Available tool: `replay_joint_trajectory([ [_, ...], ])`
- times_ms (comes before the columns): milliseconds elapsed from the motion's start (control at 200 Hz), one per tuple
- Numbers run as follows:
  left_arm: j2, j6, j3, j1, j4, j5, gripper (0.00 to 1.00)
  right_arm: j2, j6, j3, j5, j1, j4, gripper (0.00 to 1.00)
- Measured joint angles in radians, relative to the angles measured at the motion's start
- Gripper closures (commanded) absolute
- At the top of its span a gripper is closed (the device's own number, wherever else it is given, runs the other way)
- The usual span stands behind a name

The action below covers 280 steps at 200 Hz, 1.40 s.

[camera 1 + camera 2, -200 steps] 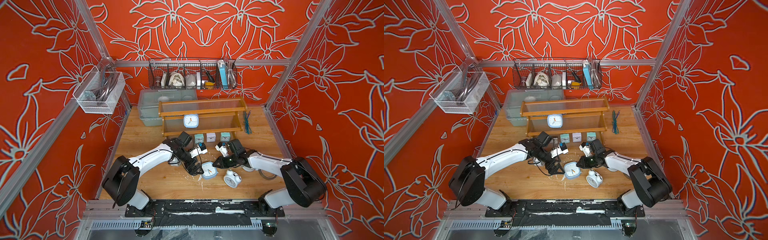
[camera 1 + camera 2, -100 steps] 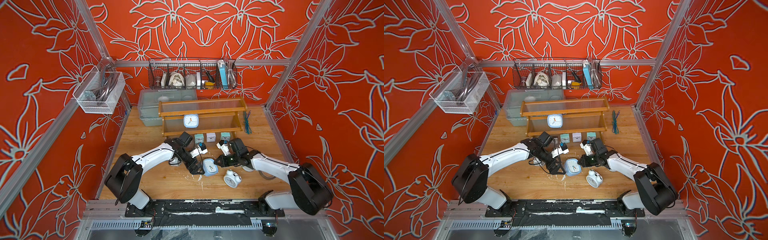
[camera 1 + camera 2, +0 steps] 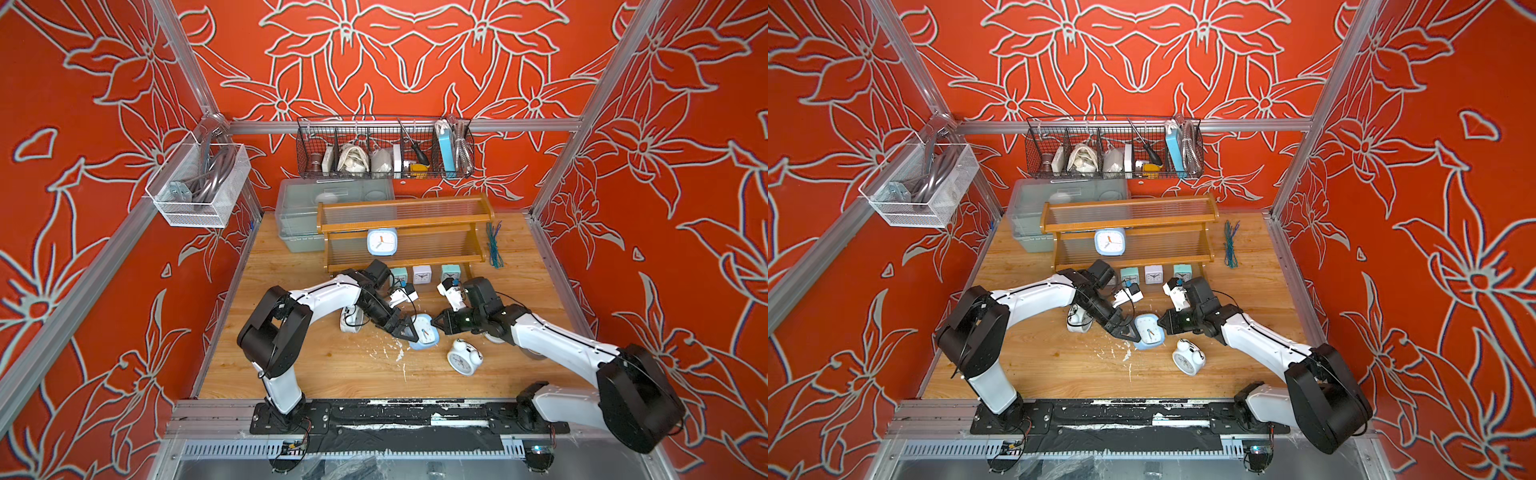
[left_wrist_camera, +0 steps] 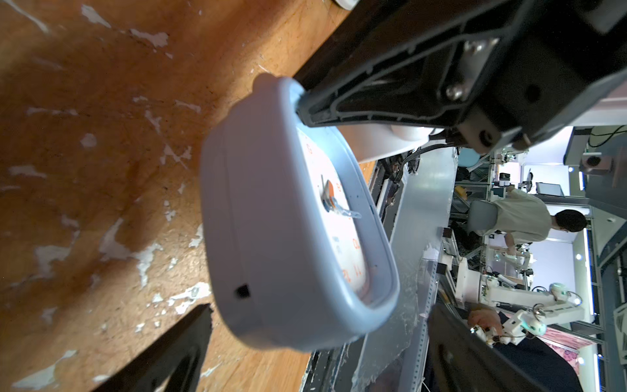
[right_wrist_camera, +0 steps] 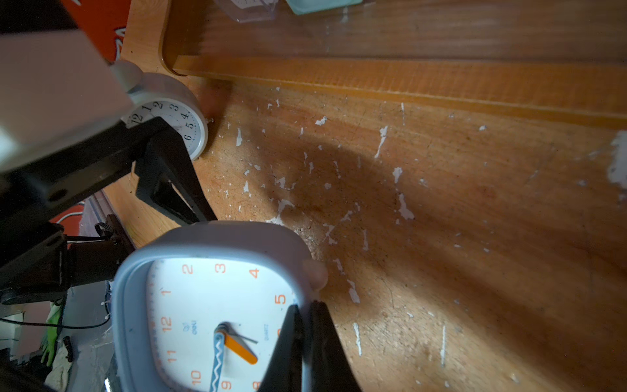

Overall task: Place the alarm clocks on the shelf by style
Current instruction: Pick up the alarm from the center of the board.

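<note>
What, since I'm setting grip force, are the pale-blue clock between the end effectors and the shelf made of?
Pale-blue clock: likely moulded plastic, smooth satin shell with a seam line. Shelf: apparently varnished wood, glossy with visible grain; its clear ribbed panels look like plastic.

Both top views are bright and evenly lit, sharp in the middle, though the wall pattern (image 3: 706,174) picks up coloured fringes toward the edges (wide-angle stretch shows there too). The wrist views are dimmer and warmer. Broad soft shadows lie across the table (image 5: 424,190), the pale-blue clock (image 4: 271,244) is blurred by closeness, and the background room (image 4: 559,163) glares white.
</note>
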Motion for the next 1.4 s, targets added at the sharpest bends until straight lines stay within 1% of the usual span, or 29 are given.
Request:
replay_joint_trajectory([
  [200,0.000,-0.034,0.013,0.000,-0.004,0.016,0.15,-0.055,0.002,0.000,0.041,0.035,-0.006,0.93],
  [300,0.000,-0.043,0.018,0.000,-0.006,0.019,0.18,-0.071,0.002,0.000,0.070,0.058,-0.023,0.93],
  [611,0.000,-0.039,0.024,0.000,-0.018,0.021,0.29,-0.091,0.002,0.024,0.187,0.138,-0.091,0.93],
  [691,0.000,-0.038,0.025,0.000,-0.023,0.024,0.34,-0.093,0.002,0.037,0.211,0.156,-0.101,0.93],
  [851,0.000,-0.029,0.025,0.000,-0.029,0.034,0.45,-0.093,0.002,0.058,0.253,0.180,-0.107,0.93],
  [1016,0.000,-0.024,0.029,0.005,-0.038,0.029,0.61,-0.093,0.002,0.060,0.275,0.195,-0.118,0.92],
  [1116,0.000,-0.016,0.029,0.008,-0.048,0.022,0.72,-0.093,0.002,0.069,0.282,0.200,-0.132,0.88],
  [1191,-0.001,-0.003,0.029,0.008,-0.050,0.021,0.77,-0.098,0.003,0.072,0.282,0.201,-0.138,0.83],
  [1336,-0.021,0.059,0.028,0.005,-0.063,0.005,0.82,-0.141,-0.009,0.076,0.277,0.200,-0.145,0.65],
  [1401,-0.048,0.100,0.024,0.005,-0.064,-0.015,0.83,-0.173,-0.026,0.079,0.272,0.200,-0.161,0.58],
])
